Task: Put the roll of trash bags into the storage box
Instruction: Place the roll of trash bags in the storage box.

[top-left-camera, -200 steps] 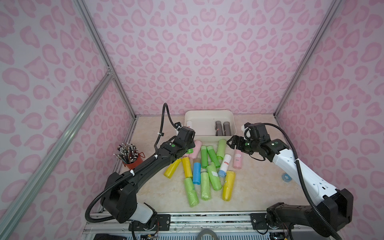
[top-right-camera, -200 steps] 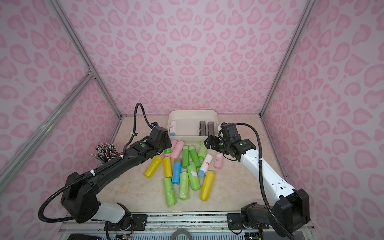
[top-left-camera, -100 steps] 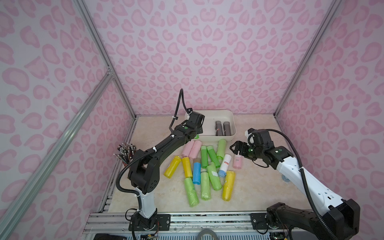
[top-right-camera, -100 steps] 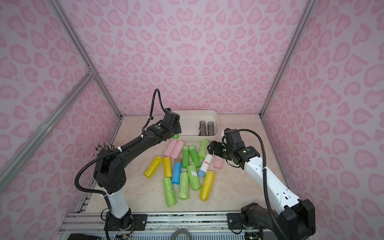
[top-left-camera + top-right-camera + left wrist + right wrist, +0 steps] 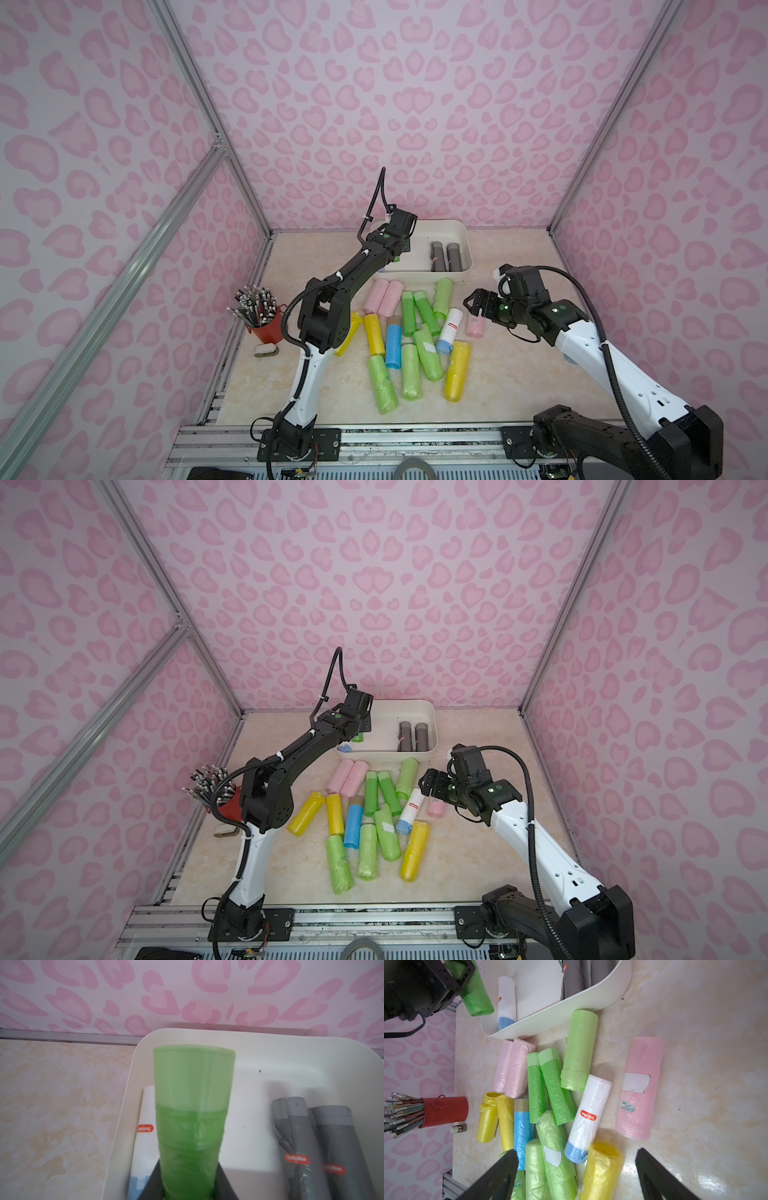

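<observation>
Left pincer (image 5: 189, 1180) clamps a green roll (image 5: 193, 1105) over the storage box (image 5: 259, 1034); right pincer (image 5: 577, 1152) gapes. Dropped, the green roll might bounce out, though its height is unclear.

Pink-patterned walls (image 5: 415, 104) enclose a beige marbled floor (image 5: 507, 390).
</observation>
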